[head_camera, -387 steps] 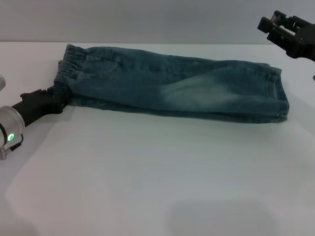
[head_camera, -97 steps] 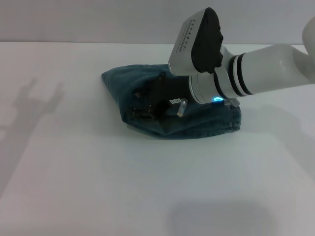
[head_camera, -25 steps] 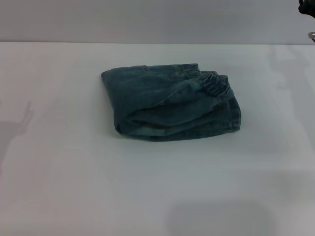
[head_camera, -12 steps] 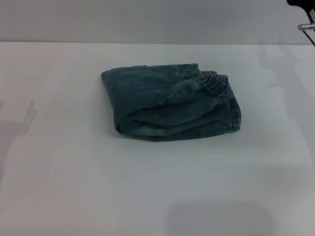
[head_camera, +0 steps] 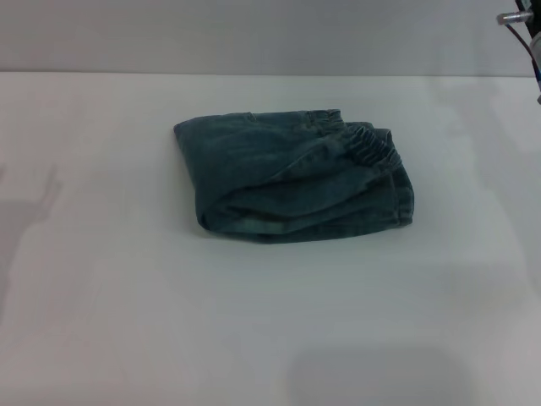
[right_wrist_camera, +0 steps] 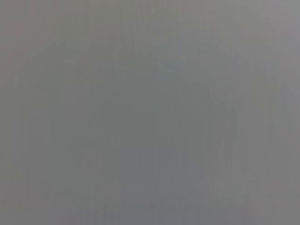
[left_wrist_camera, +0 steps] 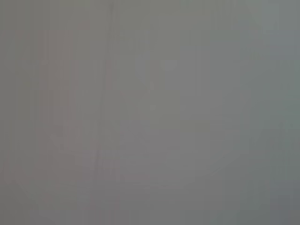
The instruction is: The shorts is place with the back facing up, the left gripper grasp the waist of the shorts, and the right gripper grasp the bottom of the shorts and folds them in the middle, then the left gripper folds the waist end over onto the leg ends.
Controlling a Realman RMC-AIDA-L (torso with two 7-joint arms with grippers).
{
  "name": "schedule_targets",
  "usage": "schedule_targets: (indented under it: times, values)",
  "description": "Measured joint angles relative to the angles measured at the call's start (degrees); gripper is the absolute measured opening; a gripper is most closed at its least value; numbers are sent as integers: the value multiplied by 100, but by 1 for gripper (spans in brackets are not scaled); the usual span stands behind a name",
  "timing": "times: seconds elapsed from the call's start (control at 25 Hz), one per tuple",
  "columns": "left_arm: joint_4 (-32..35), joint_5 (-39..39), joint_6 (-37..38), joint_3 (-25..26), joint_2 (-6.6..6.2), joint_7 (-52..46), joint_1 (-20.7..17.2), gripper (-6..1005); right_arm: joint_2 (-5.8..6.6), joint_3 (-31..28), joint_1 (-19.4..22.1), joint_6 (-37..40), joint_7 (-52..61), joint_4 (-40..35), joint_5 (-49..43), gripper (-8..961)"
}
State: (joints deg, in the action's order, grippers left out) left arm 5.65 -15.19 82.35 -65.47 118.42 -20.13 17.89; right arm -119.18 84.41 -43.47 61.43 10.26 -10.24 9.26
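The shorts (head_camera: pixel 292 182) lie folded into a compact blue-green denim bundle in the middle of the white table (head_camera: pixel 270 321), in the head view. The waist (head_camera: pixel 369 144), a gathered elastic band, rests on top at the bundle's right end, over the leg ends. Nothing touches the cloth. Only a silver pin and a dark cable of the right arm (head_camera: pixel 517 17) show at the top right corner, far from the shorts. Its fingers are out of the picture. The left gripper is out of view. Both wrist views show only a plain grey surface.
The table's far edge (head_camera: pixel 254 74) meets a grey wall behind the shorts. A faint shadow (head_camera: pixel 30 211) lies on the table at the left.
The long shorts now lie folded in half across their length. The right gripper that was over the bundle has withdrawn up to the top right corner. The shorts have not moved in the last second.
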Motion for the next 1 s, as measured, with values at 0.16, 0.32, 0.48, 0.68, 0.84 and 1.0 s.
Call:
schedule_targets:
  times: [0.16,0.32,0.48,0.68,0.84,1.0]
  values:
    - [-48,0,-80,0,-22,0,92,797,-11,24,23,-25,-9,10,9,639]
    - [-54,-1,-107,0,-28,0,106,797,-22,24,93,-26,6,14,21,639]
    - [-55,-1,-119,0,-38,0,109,797,-31,27,109,-26,23,35,23,639]
    - [-55,-2,-122,0,-38,0,107,797,-35,26,73,-43,28,33,24,639]
    - [-71,-1,-122,-28,-38,-25,103,797,-35,24,42,-102,29,8,24,639]
    - [-99,-1,-123,-31,-38,-41,109,797,-35,21,23,-138,31,6,24,639]
